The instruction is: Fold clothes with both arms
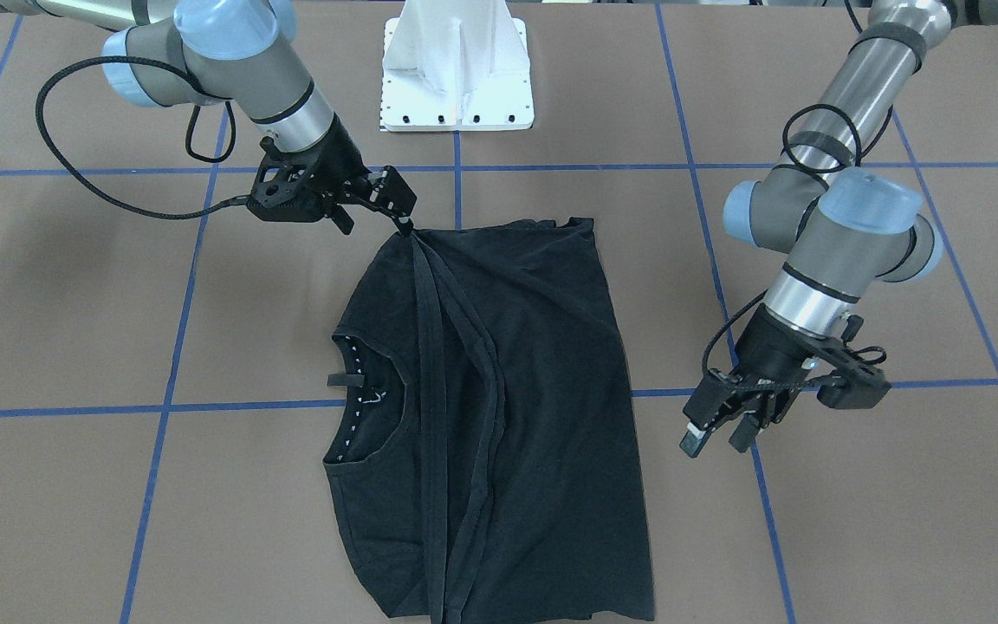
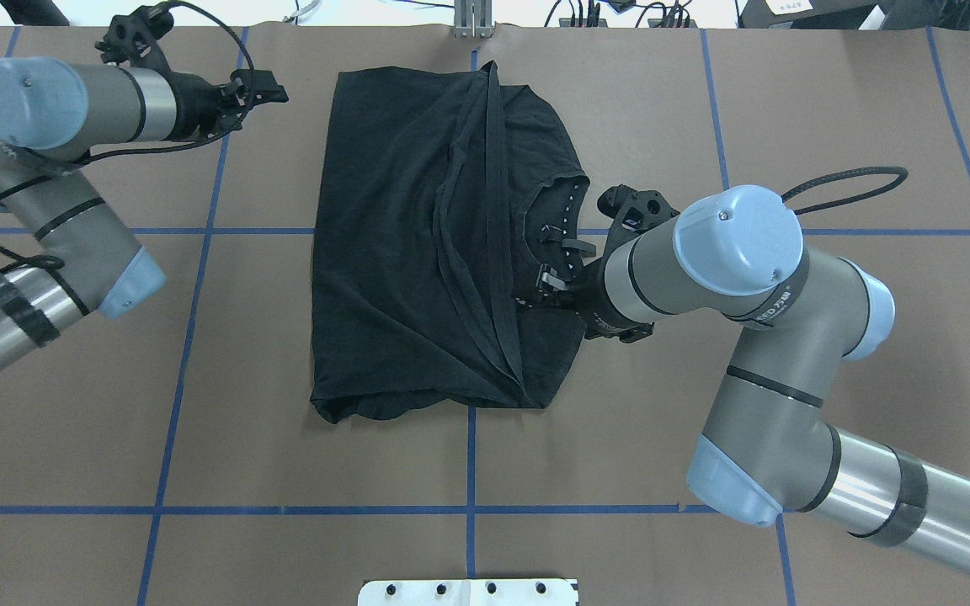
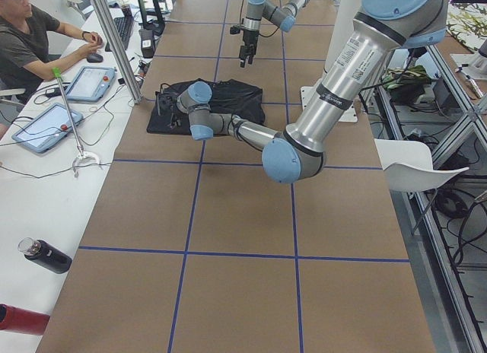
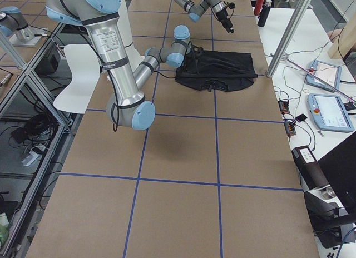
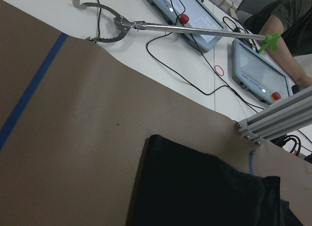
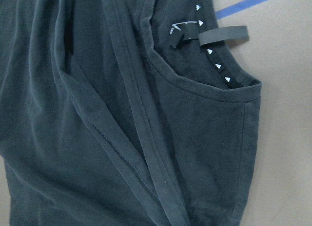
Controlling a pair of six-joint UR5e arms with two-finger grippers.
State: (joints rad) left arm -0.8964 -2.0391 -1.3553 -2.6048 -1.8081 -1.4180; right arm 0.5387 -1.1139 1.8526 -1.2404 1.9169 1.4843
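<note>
Black on black here: your right gripper (image 1: pixel 402 223) hovers wide open and empty above the robot-side corner of the T-shirt (image 1: pixel 542 373), right where the hem bands (image 1: pixel 434 364) converge, clear of the bench (image 1: pixel 74 303). Your left gripper (image 1: pixel 718 436) hangs spread and empty, near the shirt's opposite side but apart from it. The shirt lies flat mid-bench, hem drawn across to sit just short of the dotted collar (image 1: pixel 359 381). I'd call one fold made, though the bands ridge up and no sleeve or graphic shows. Left to do, I'd say: close on the corner, smooth, fold again to a compact stack. Around you: the white pedestal (image 1: pixel 456 78) just behind that corner and blue tape lines (image 1: pixel 118 411); I see nothing between either gripper and the cloth. Past the bench edge, tablets (image 5: pixel 263 75) and a person's arm (image 5: pixel 285 48).
</note>
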